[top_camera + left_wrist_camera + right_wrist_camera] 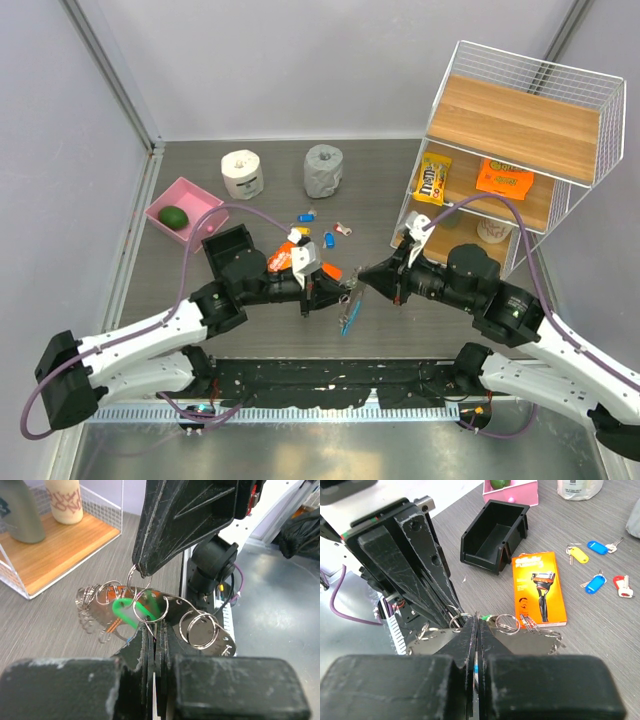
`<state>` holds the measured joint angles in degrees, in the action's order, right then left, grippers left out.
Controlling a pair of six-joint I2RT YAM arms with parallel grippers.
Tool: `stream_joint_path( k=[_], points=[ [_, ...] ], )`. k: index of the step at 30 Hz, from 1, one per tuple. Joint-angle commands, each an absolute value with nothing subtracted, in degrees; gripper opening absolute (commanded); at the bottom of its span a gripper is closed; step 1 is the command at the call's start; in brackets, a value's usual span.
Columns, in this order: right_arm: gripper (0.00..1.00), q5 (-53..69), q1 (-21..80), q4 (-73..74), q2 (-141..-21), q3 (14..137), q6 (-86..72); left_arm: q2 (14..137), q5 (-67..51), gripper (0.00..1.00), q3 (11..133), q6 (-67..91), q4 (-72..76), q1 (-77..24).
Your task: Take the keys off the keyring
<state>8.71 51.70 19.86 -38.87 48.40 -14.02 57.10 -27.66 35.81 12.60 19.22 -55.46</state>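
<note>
My left gripper (337, 290) and right gripper (362, 281) meet tip to tip above the table's middle, and both are shut. Between them hangs the keys cluster (210, 636): flat dull-grey metal carrying several split rings and a green tag (125, 611). The left jaws (157, 630) pinch a thin ring at the cluster's edge. The right jaws (478, 623) pinch another ring (132, 576), with the cluster (540, 641) spread to both sides. The light-blue keyring band (348, 318) dangles below the grippers in the top view.
An orange razor box (540, 587) and a black bin (495, 527) lie below the arms. Small tagged keys (594, 584) are scattered near a white roll (242, 173) and a grey roll (323, 170). There is a pink tray (205, 205) at left and a wire shelf (520, 130) at right.
</note>
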Motion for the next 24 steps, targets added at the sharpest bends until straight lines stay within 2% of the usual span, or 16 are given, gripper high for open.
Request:
stream_joint_path(
  k=[1, 3, 6, 7, 12, 15, 17, 24],
  points=[
    [0.05, 8.7, 51.9, 16.8, -37.9, 47.4, -14.5, 54.1, -24.4, 0.00, 41.0, 7.7, 5.1, -55.5],
    [0.08, 10.4, 51.9, 16.6, -38.1, 46.5, -14.3, 53.5, -22.9, 0.00, 43.8, 6.2, -1.5, -55.5],
    [0.17, 12.6, 51.9, 15.0, -38.5, 44.4, -14.7, 54.0, -20.4, 0.00, 49.2, 3.7, -12.0, -55.6],
    [0.24, 13.4, 52.0, 14.0, -38.7, 43.4, -14.9, 54.6, -19.6, 0.00, 51.0, 3.0, -15.6, -55.7],
    [0.40, 12.3, 51.9, 10.3, -37.1, 38.8, -15.9, 57.8, -15.5, 0.00, 59.4, 2.5, -28.0, -56.6],
    [0.56, 10.9, 51.9, 8.7, -35.4, 36.6, -15.6, 60.5, -12.9, 0.00, 64.1, 2.1, -35.5, -57.5],
    [0.62, 10.5, 51.9, 7.8, -34.3, 35.7, -15.0, 62.7, -10.6, 0.00, 67.5, 2.0, -40.8, -57.7],
    [0.70, 8.5, 51.9, 6.4, -29.4, 34.4, -11.6, 71.6, -13.3, 0.00, 78.4, 3.6, -57.2, -57.7]
  ],
)
